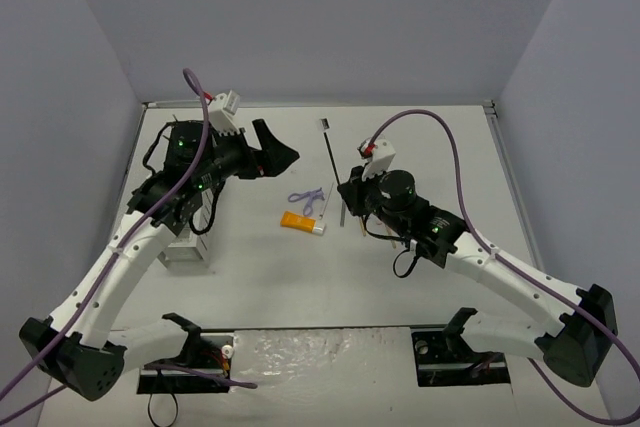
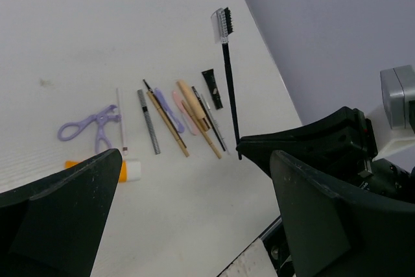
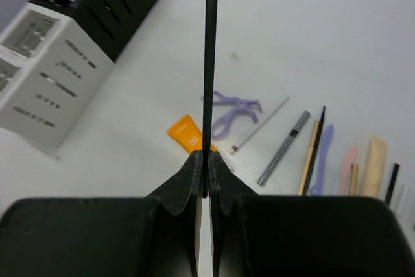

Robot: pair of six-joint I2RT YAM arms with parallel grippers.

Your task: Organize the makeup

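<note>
White desk (image 1: 420, 277): the right pincer (image 3: 203, 160) pinches the thin brush (image 3: 209, 63) near its end, so it may pivot or slip onto the pencils (image 2: 168, 121). The left pincer (image 2: 194, 160) gapes empty.

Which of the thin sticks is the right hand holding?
The long black brush with the comb head; only it is pinched in the right hand.

Right claw (image 3: 205, 163) pinches a thin black stick (image 3: 211, 63).

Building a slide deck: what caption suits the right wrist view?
Right gripper shut on a thin black brush handle; orange tube, purple looped tool and compartment rack lie beyond.
</note>
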